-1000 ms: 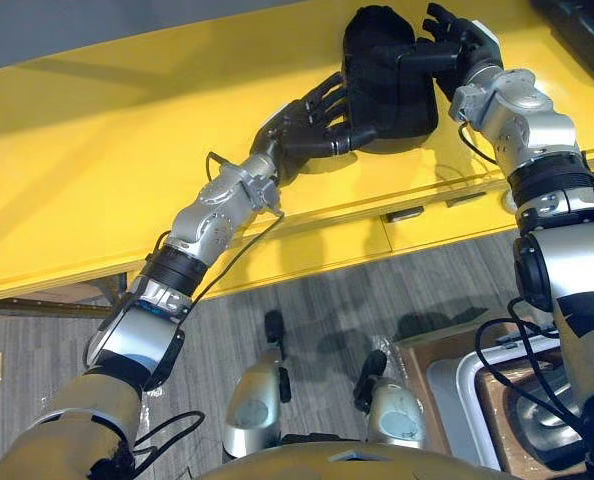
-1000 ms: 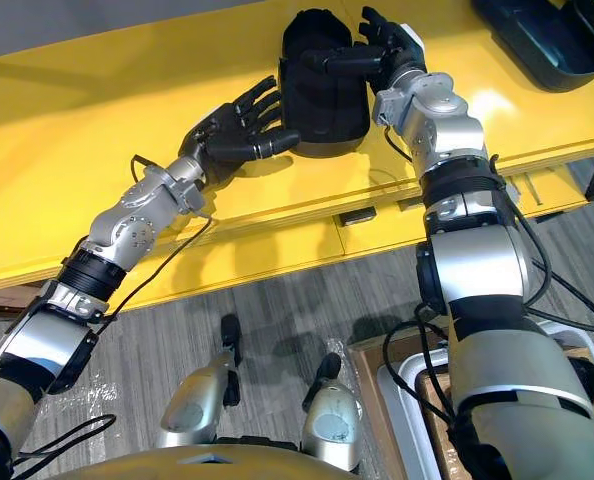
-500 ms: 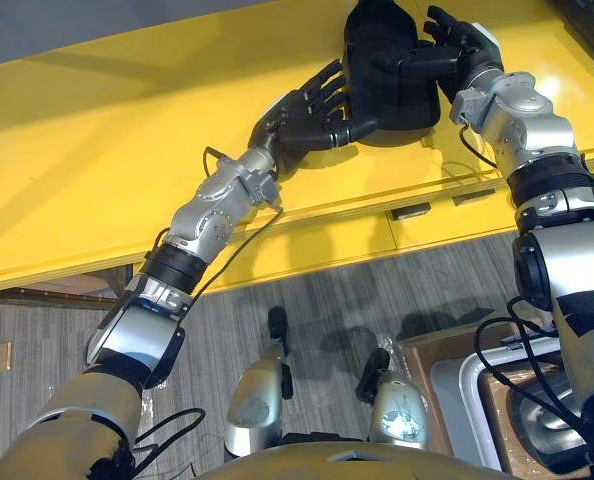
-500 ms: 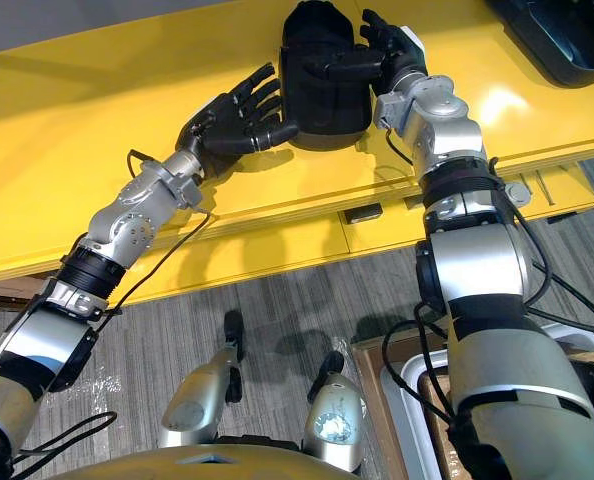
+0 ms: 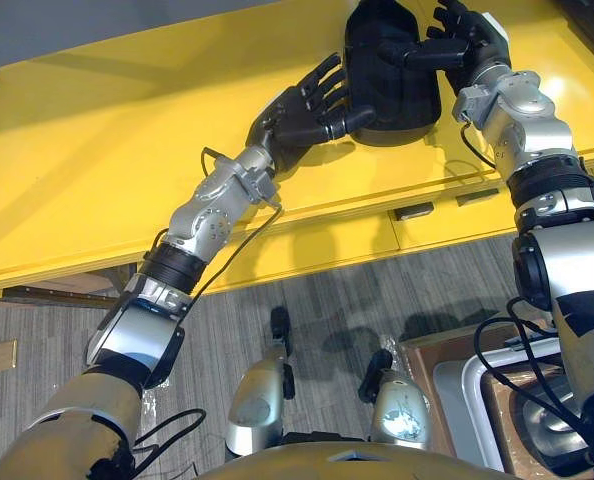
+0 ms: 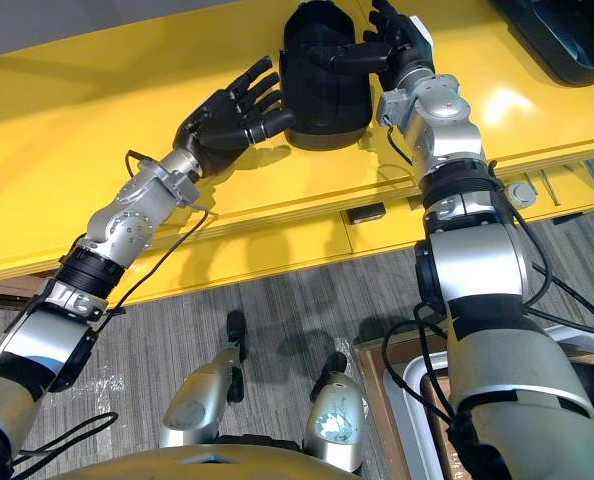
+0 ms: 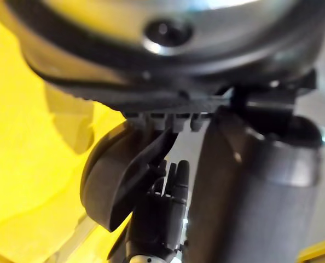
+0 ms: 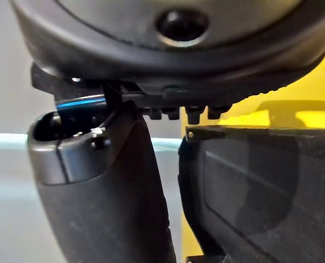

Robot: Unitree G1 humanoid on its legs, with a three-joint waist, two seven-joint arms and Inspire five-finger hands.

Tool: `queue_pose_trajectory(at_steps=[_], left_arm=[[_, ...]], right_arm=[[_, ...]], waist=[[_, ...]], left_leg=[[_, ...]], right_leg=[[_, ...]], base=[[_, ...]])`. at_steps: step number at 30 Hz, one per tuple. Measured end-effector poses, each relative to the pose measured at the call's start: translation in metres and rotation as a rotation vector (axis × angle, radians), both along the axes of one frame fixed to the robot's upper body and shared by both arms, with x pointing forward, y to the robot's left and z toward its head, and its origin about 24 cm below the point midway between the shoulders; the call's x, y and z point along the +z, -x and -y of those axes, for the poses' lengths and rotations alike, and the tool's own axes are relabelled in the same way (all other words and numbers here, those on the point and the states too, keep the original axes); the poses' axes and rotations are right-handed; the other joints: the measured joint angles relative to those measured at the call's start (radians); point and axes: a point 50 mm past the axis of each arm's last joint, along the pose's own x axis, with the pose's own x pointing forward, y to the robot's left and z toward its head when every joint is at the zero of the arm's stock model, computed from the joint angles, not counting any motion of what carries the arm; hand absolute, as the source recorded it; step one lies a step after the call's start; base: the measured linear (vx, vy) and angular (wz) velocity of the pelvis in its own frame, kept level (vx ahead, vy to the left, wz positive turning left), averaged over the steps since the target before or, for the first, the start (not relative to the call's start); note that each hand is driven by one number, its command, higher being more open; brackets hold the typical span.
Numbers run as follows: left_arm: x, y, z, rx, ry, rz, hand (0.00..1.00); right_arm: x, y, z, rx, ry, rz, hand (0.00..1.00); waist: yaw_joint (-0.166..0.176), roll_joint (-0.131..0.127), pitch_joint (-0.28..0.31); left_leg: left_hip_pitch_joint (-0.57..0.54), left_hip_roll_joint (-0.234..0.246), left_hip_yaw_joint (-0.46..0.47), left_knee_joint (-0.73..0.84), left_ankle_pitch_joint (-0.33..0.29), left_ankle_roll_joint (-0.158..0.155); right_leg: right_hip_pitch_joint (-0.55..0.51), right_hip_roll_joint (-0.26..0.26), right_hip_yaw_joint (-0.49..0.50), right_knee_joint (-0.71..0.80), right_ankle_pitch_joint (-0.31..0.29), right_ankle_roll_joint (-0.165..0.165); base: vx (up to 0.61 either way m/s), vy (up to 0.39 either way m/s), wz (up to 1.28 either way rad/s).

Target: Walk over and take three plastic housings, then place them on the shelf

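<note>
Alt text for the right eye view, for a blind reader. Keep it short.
A black plastic housing sits on a yellow table with a robot hand at each side. The left robot hand is open, thumb at the housing's left edge; the right robot hand has its thumb across the housing. A dark plastic part sits far right.

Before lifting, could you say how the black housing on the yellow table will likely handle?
Probably stiff: the housing shows a crisp moulded shape between left hand and right hand. Smooth walls may slip. Seemingly hollow, so light.
</note>
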Motion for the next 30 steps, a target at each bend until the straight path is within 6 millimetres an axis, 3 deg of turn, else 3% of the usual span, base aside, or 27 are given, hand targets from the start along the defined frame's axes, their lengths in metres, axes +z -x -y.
queue_pose_trajectory(at_steps=[7,13,17,30], left_arm=[[-0.015,0.007,-0.007,0.02,0.014,-0.028,1.0],[-0.01,0.014,-0.015,0.022,0.038,0.014,1.0],[-0.005,0.016,-0.015,0.001,0.047,0.045,1.0],[-0.003,0.019,-0.011,-0.082,0.04,0.082,1.0]], right_arm=[[-0.001,0.0,0.0,0.022,0.044,-0.008,1.0],[-0.008,0.0,0.001,0.025,0.056,-0.026,1.0],[-0.009,0.0,0.001,0.025,0.06,-0.025,1.0],[-0.007,0.0,0.0,-0.003,0.115,0.011,1.0]], waist=[[-0.003,0.001,0.001],[0.002,0.008,0.004],[0.006,0.025,0.011],[0.004,0.028,0.011]], left_leg=[[0.004,-0.004,-0.017,-0.001,0.003,-0.003],[0.002,-0.008,-0.048,-0.004,0.002,-0.013],[-0.001,-0.021,-0.064,-0.003,0.003,-0.015],[-0.015,-0.03,-0.069,-0.001,0.012,-0.011]], right_leg=[[0.01,-0.008,-0.015,0.017,-0.009,0.001],[0.014,-0.02,-0.039,0.057,-0.039,0.001],[0.011,-0.04,-0.053,0.089,-0.059,0.004],[-0.004,-0.049,-0.052,0.102,-0.065,0.004]], base=[[-0.01,-0.036,0.08],[-0.01,-0.044,0.15],[0.02,-0.041,0.14],[0.02,-0.019,0.02]])
